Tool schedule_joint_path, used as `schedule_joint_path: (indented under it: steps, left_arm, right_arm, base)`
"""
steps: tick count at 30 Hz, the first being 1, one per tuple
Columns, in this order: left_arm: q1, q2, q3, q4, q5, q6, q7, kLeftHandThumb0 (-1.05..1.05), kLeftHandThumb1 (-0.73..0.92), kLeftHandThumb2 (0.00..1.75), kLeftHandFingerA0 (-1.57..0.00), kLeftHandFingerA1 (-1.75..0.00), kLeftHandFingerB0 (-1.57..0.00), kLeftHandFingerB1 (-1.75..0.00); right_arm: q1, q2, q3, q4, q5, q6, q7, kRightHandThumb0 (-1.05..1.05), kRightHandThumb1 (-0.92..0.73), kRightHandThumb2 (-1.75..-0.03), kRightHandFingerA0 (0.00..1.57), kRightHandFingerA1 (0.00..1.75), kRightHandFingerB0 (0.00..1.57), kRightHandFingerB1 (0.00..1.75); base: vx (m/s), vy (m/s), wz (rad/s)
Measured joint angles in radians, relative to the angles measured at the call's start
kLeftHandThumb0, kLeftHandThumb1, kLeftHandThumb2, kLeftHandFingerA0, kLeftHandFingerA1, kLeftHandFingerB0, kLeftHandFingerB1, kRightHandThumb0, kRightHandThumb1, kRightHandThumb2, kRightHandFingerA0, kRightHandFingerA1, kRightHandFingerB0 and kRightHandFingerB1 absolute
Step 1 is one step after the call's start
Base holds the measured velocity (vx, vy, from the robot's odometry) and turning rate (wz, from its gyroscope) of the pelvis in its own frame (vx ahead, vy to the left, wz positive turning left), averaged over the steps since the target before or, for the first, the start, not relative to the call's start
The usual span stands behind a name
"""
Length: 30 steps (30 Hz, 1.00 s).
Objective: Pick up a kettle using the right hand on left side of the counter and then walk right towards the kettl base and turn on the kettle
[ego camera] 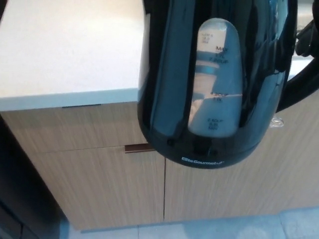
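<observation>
- A glossy black kettle (pixel 174 94) filled the upper middle of the head view, held in the air close to the camera and hiding much of the scene behind it.
- Its grey translucent water gauge (pixel 215 79) faced the camera, printed with level marks; small white brand lettering ran along the kettle's lower rim.
- The kettle's curved black handle (pixel 303 89) swept off toward the picture's right edge.
- At the upper right, just above that handle, a small dark part of the right hand (pixel 305 42) showed; whether its fingers were clenched on the handle could not be told, since nearly all of it lay out of frame.
- The left hand did not show.
- The kettle hung over the front edge of the white tabletop (pixel 70 50), its base below the level of that edge and in front of the cabinet.
- Below the tabletop stood light wood-grain cabinet doors (pixel 99 184), parted by a dark vertical seam, with a short brown pull (pixel 139 148) just beside the kettle's lower left.
- A small clear piece (pixel 277 121) showed at the kettle's lower right.
- Pale floor (pixel 224 230) ran along the bottom edge.
</observation>
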Motion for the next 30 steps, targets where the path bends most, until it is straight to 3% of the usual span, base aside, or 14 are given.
schedule_joint_path:
  steps: [6,10,14,17,18,19,22,24,25,27,30]
  left_arm:
    - [-0.006,-0.006,0.033,-0.014,-0.022,0.0,-0.003,0.31,0.53,1.3,-1.01,-1.15,-0.91,-1.03]
    - [-0.016,-0.008,0.05,-0.01,-0.032,-0.003,-0.003,0.36,0.5,1.4,-1.04,-1.2,-0.96,-1.08]
    - [-0.017,-0.053,0.073,-0.032,-0.051,-0.013,-0.012,0.37,0.49,1.4,-1.03,-1.18,-0.91,-1.05]
    - [-0.03,-0.067,0.073,-0.054,-0.053,-0.018,-0.015,0.41,0.44,1.45,-1.04,-1.15,-0.95,-1.06]
    - [-0.032,-0.067,0.073,-0.062,-0.053,-0.02,-0.016,0.38,0.4,1.56,-1.02,-1.18,-0.97,-1.11]
    - [-0.034,-0.067,0.074,-0.074,-0.053,-0.022,-0.017,0.38,0.4,1.56,-1.02,-1.18,-0.97,-1.11]
    - [-0.035,-0.067,0.08,-0.105,-0.055,-0.03,-0.022,0.41,0.42,1.59,-1.02,-1.23,-0.94,-1.15]
    - [-0.033,-0.074,0.085,-0.13,-0.059,-0.031,-0.025,0.46,0.45,1.52,-1.09,-1.19,-0.96,-1.1]
    - [-0.031,-0.079,0.087,-0.158,-0.062,-0.033,-0.026,0.37,0.37,1.58,-1.04,-1.24,-0.94,-1.16]
    - [-0.034,-0.089,0.086,-0.181,-0.065,-0.031,-0.029,0.39,0.39,1.54,-1.06,-1.24,-0.95,-1.14]
    - [-0.011,-0.094,0.094,-0.293,-0.076,-0.034,-0.033,0.35,0.35,1.63,-1.0,-1.29,-0.98,-1.22]
  right_arm:
    - [0.005,0.005,0.003,-0.003,-0.01,-0.001,0.017,-0.26,-0.55,-1.34,1.02,1.75,0.75,1.7]
    - [0.007,0.004,0.002,-0.005,-0.022,-0.001,0.024,-0.25,-0.51,-1.38,1.03,1.75,0.77,1.74]
    - [0.021,-0.003,-0.006,0.008,-0.031,-0.004,0.036,-0.24,-0.5,-1.39,1.03,1.75,0.76,1.73]
    - [0.021,-0.014,-0.013,0.011,-0.044,-0.008,0.038,-0.24,-0.55,-1.34,1.02,1.75,0.72,1.74]
    - [0.021,-0.015,-0.014,0.011,-0.048,-0.01,0.038,-0.24,-0.56,-1.33,1.03,1.75,0.72,1.74]
    - [0.021,-0.015,-0.014,0.011,-0.052,-0.011,0.038,-0.24,-0.56,-1.33,1.03,1.75,0.72,1.74]
    - [0.021,-0.014,-0.013,0.014,-0.062,-0.015,0.044,-0.24,-0.53,-1.36,1.03,1.75,0.74,1.73]
    - [0.021,-0.014,-0.013,0.018,-0.066,-0.016,0.046,-0.24,-0.53,-1.36,1.03,1.75,0.74,1.73]
    - [0.021,-0.016,-0.013,0.023,-0.07,-0.016,0.05,-0.24,-0.53,-1.35,1.02,1.75,0.74,1.73]
    - [0.023,-0.012,-0.009,0.028,-0.072,-0.016,0.053,-0.24,-0.58,-1.31,1.04,1.75,0.75,1.73]
    - [0.019,-0.01,-0.01,0.036,-0.073,-0.02,0.069,-0.25,-0.59,-1.3,1.05,1.75,0.75,1.72]
  base:
    - [0.02,-0.074,0.0]
    - [0.03,-0.292,0.08]
    - [0.02,-0.341,0.05]
    - [0.0,-0.218,-0.03]
    - [-0.01,-0.135,0.01]
    - [0.0,-0.118,-0.01]
    - [0.0,-0.034,0.01]
    - [-0.01,0.051,0.0]
    - [-0.02,0.092,0.63]
    - [-0.06,0.249,-0.12]
    - [-0.02,0.054,0.06]
